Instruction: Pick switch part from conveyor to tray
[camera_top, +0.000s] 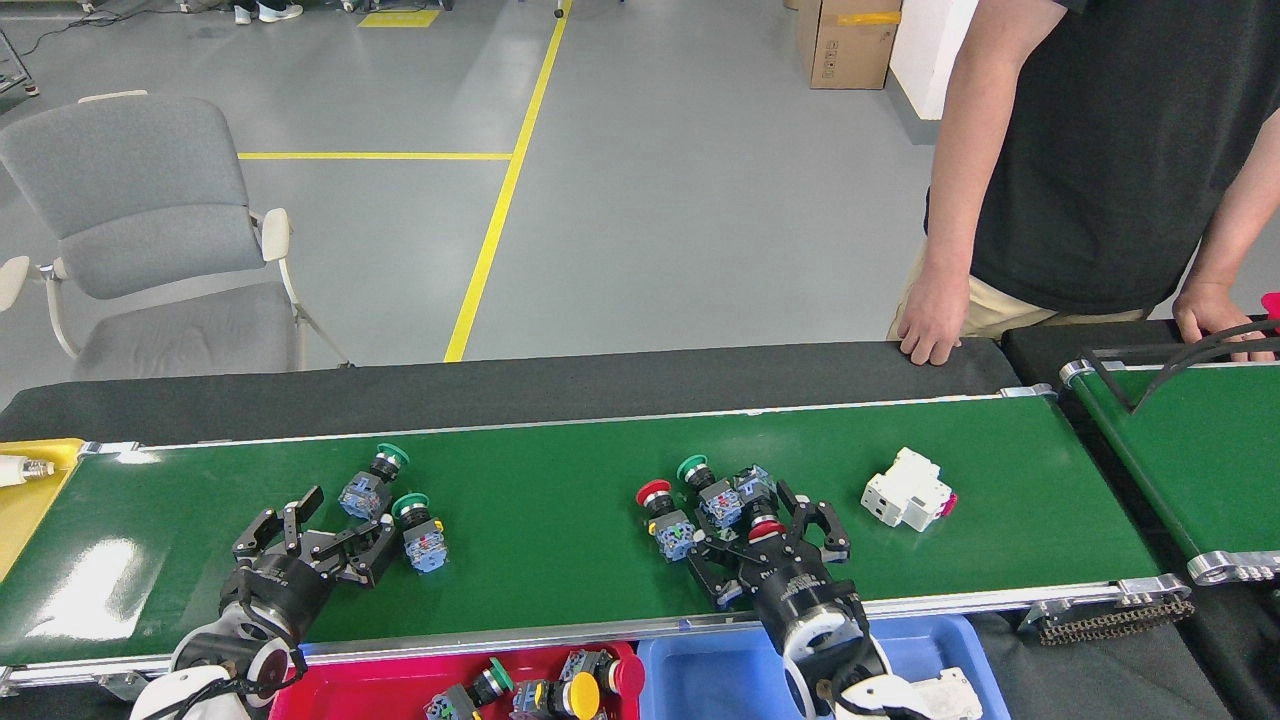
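A grey padded chair (140, 240) with pale armrests stands on the grey floor (680, 200) at the far left. Yellow lines (500, 200) run across that floor, one long and one crossing toward the chair. A cardboard box (838, 42) sits by a white wall corner at the top. A person in a black shirt (1120, 150) and tan trousers stands at the far right, one hand (925, 320) resting on the black padded edge (500, 385). At the left edge lies a yellow tray (25, 500). At the right sits a narrower green belt (1200, 440) with a black angled guide bar (1170, 365).
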